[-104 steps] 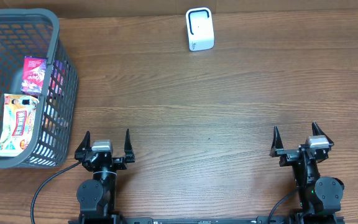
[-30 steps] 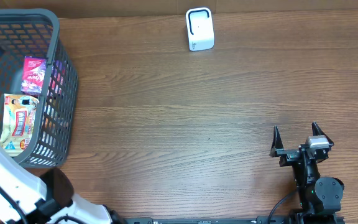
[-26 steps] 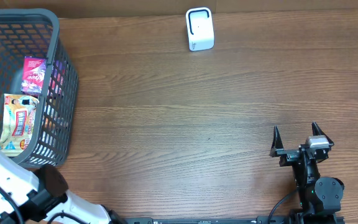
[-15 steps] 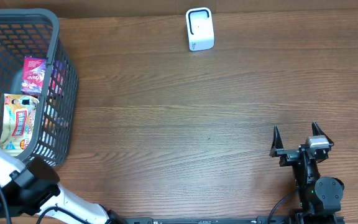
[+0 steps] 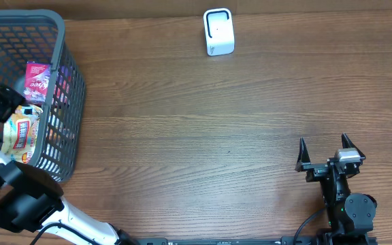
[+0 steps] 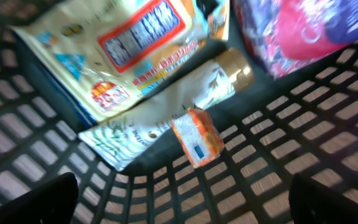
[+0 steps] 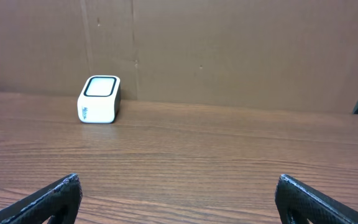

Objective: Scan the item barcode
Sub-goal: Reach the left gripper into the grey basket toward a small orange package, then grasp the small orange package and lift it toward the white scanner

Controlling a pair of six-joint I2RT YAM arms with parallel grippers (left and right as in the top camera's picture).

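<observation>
At the frame's left edge the left gripper (image 6: 180, 203) hovered wide open and empty inside the grey basket (image 5: 68, 82), over the snack packet (image 6: 120, 46) and orange sachet (image 6: 196, 137) (likely choosing one), while the right gripper (image 5: 323, 145), equally wide, waited lower right, facing the white scanner (image 5: 218, 32).

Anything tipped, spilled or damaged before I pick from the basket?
Nothing stands out. The packets lie loosely piled in the basket, with no tears or spills that I can see, and the scanner stands upright.

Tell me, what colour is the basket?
The basket is dark grey, with a mesh of holes. The overhead view shows it best.
</observation>
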